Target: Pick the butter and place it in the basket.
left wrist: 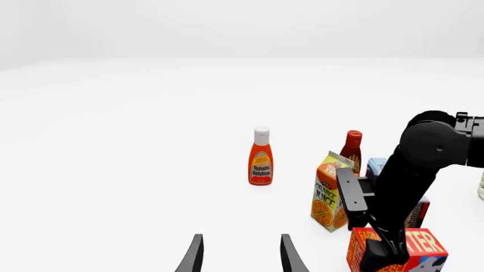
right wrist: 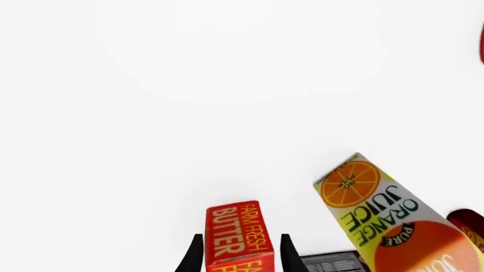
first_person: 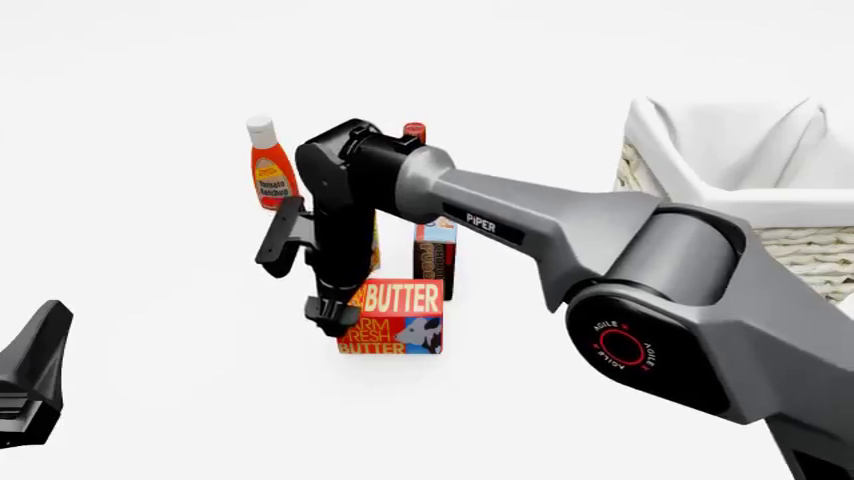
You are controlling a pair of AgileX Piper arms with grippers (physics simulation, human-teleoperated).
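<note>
Lowest in the front view, at the bottom left corner, the left gripper point(first_person: 34, 375) shows only as a dark wedge; its own wrist camera shows the two fingertips point(left wrist: 194, 256) spread apart over bare white table point(left wrist: 113, 170), holding nothing. Just past it, in the lower centre of the front view, sits the butter point(first_person: 396, 318), upright on the table, with the right gripper point(first_person: 334, 312) lowered onto the box's left end. In the right wrist view the two dark fingers point(right wrist: 195, 255) stand on either side of the box with its red face between them; whether they already press on the cardboard I cannot tell — they look close against it, perhaps not yet clamped. The risk I see lies there: the fingers seem to straddle only one end of the box, so a squeeze so far off centre could let it swing or slip out on the lift. The orange juice carton point(left wrist: 330, 192) and the tall pudding box point(first_person: 435, 258) stand just behind, so a swinging box or the wrist could knock them over. The right arm point(first_person: 561, 225) reaches from the lower right across to centre, forearm stretched long, wrist bent steeply down. Farther back stands the ketchup bottle point(first_person: 270, 163) — and, at the upper right, well apart from the butter, the basket point(first_person: 787, 235).
</note>
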